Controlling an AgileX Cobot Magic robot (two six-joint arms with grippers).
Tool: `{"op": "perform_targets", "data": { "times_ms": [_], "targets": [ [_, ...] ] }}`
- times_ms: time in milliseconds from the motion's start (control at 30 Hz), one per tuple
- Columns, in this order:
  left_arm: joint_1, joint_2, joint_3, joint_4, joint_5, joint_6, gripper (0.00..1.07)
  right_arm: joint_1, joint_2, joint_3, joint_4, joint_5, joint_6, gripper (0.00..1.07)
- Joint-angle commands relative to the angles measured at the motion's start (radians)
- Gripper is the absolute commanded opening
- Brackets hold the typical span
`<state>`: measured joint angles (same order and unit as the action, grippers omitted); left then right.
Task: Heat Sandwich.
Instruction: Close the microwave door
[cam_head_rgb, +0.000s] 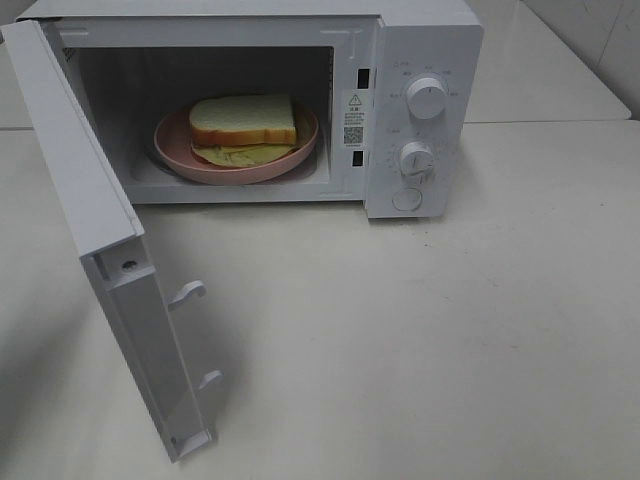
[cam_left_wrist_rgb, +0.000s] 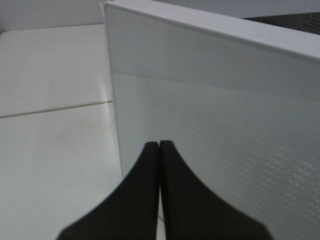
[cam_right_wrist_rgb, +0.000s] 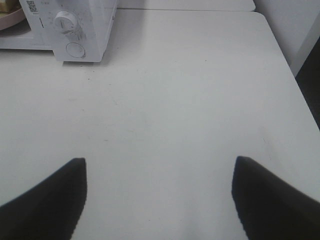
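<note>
The left gripper, tips pressed together on nothing, sits close to the open door. The sandwich lies on a pink plate inside the microwave. The right gripper hangs spread wide over the table.

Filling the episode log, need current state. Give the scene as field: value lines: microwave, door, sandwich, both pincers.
microwave: white, standing on the table, two knobs on its right panel
door: wide open, hinged on the left
sandwich: inside the cavity, lying on the pink plate
left pincer: shut, empty, facing the door's outer panel; contact unclear
right pincer: open, empty, above the table, away from the microwave
</note>
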<state>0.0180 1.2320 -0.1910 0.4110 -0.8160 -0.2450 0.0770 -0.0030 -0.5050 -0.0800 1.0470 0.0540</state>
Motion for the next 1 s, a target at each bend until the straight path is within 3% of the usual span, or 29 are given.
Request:
{"op": "perform_targets", "data": {
  "times_ms": [33,167,333,600,667,733,867,1000],
  "targets": [
    [-0.02,0.036,-0.015,0.041,-0.057,-0.03,0.0,-0.008,-0.028,0.001,0.002,-0.01,-0.011,0.76],
    [-0.087,0.059,-0.025,0.037,-0.054,-0.004,0.0,-0.008,-0.028,0.001,0.002,-0.01,-0.011,0.76],
    [-0.223,0.104,-0.025,-0.148,-0.061,0.067,0.0,-0.008,-0.028,0.001,0.002,-0.01,-0.011,0.76],
    [-0.363,0.169,-0.026,-0.304,-0.069,0.175,0.0,-0.008,-0.028,0.001,0.002,-0.01,-0.011,0.76],
    [-0.433,0.199,-0.034,-0.393,-0.094,0.216,0.0,-0.008,-0.028,0.001,0.002,-0.01,-0.011,0.76],
    [-0.452,0.208,-0.041,-0.411,-0.097,0.222,0.0,-0.008,-0.028,0.001,0.002,-0.01,-0.011,0.76],
    [-0.533,0.257,-0.082,-0.49,-0.106,0.251,0.0,-0.008,-0.028,0.001,0.002,-0.01,-0.011,0.76],
    [-0.639,0.326,-0.162,-0.635,-0.107,0.331,0.0,-0.008,-0.028,0.001,0.002,-0.01,-0.011,0.76]
  ]
}}
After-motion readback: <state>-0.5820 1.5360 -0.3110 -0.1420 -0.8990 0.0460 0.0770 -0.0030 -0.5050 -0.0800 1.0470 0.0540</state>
